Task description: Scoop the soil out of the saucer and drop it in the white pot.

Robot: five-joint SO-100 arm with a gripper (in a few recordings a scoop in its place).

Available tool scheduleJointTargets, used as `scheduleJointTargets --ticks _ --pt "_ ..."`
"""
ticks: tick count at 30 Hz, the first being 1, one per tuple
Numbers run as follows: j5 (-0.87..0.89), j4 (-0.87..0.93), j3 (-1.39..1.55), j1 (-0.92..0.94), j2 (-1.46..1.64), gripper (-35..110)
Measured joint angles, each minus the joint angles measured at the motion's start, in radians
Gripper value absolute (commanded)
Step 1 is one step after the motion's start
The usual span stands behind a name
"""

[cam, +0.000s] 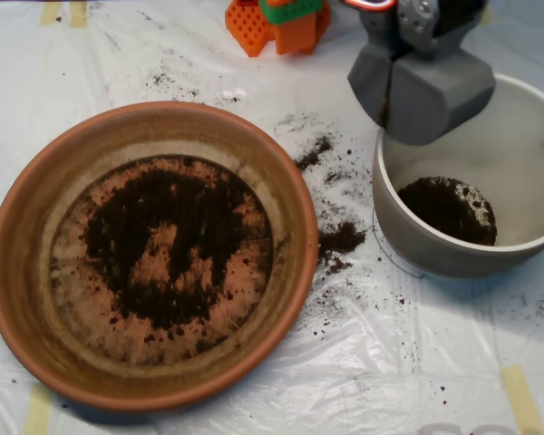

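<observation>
Landmark: saucer (36, 299), lower left, nearest the bottom edge. Soil (168, 245) lies in a ragged dark patch on its floor with bare terracotta showing through the middle; the inner wall is mostly clean.

Right of the saucer rim, spilled soil (340, 240) sits on the plastic sheet (363, 362) in small clumps and specks, in the gap between saucer and white pot (435, 258). That gap is narrow; the sheet below it is open.

White pot stands right of the saucer, apart from it, cut by the right frame edge, with a dark soil heap (449, 208) on its floor.

Scoop (422, 91) hangs over the pot's upper-left rim — shells closed together, seam visible; contents can't be seen.

Farther back, orange and green blocks (281, 23) near the top edge.
</observation>
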Motion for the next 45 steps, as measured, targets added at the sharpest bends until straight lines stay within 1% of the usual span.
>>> scheduleJointTargets --ticks 6,9,13,17,22,37,41,45 --pt "0.008 0.066 -0.184 -0.078 -0.109 1" --pt "0.008 0.077 -0.209 -0.078 -0.118 16" --pt "-0.005 0.089 -0.216 -0.097 -0.118 32" --pt "-0.008 0.106 -0.218 -0.094 -0.118 38" --pt "-0.008 0.112 -0.218 -0.094 -0.118 40" --pt "0.000 0.100 -0.170 -0.107 -0.114 38" --pt "0.035 0.089 -0.170 -0.072 -0.107 39" --pt "0.086 0.087 -0.170 0.008 -0.066 40"
